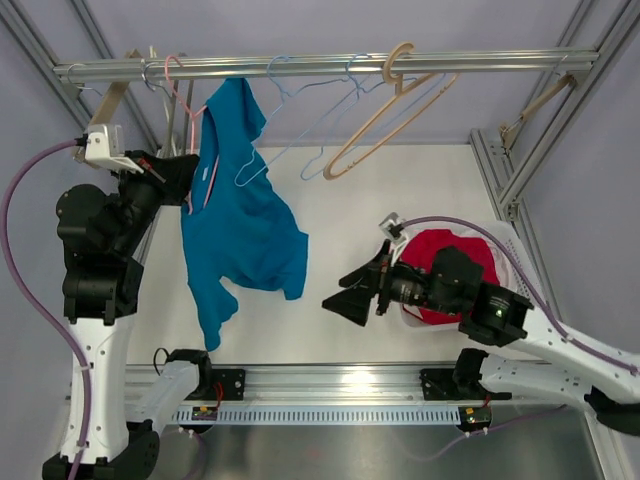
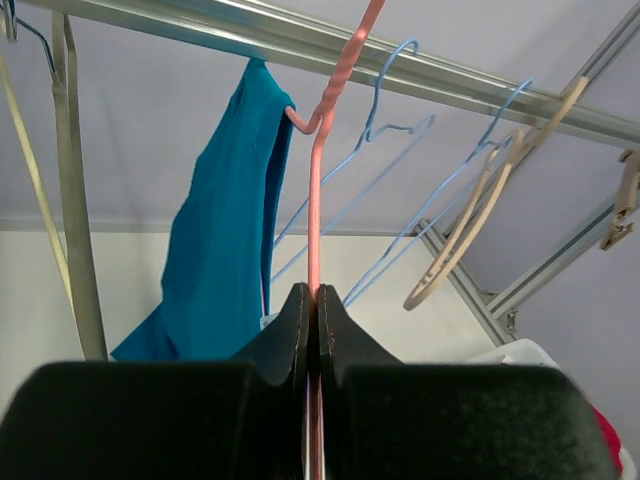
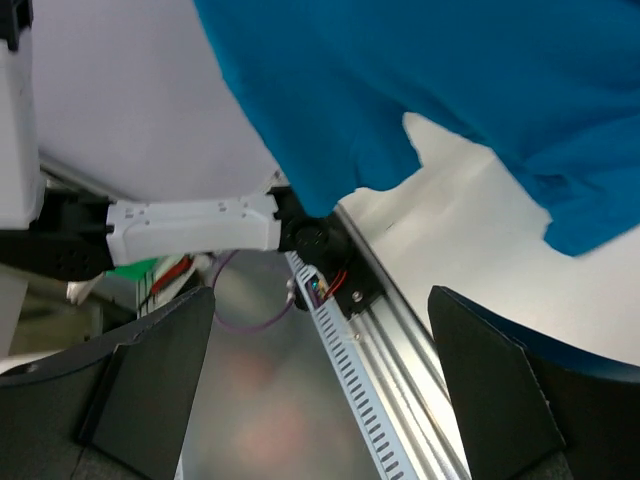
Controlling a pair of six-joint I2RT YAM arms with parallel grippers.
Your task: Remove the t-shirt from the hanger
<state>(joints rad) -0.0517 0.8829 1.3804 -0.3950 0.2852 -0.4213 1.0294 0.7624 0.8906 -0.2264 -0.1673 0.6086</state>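
The pink hanger (image 2: 314,200) is being clamped by the left gripper (image 2: 312,300), its jaws being pressed shut on the wire just below the twisted neck. The right gripper (image 1: 347,297) is being held with its jaws spread wide and nothing between them. It is being kept well above the table (image 1: 420,190), to the right of the shirt's lower edge and apart from it.

One teal t-shirt (image 1: 240,230) is being carried on that pink hanger at the left part of the rail (image 1: 330,65). Its upper end is being bunched up close to the rail, and the rest is being let fall toward the near side. In the right wrist view its cloth is being seen across the top middle and right of the picture.

Seven hangers are being counted on the frame:
- One is the pink hanger, and one next to it is dark grey.
- Two light blue wire hangers (image 1: 285,125) are being hung just right of the shirt.
- Three are beige hangers: one (image 1: 385,115) right of the blue pair, one at the far left end by the left arm, and one at the right end beside the slanted strut.

One red cloth (image 1: 455,250) is being held in one white basket (image 1: 503,238) on the right of the table, partly hidden by the right arm.
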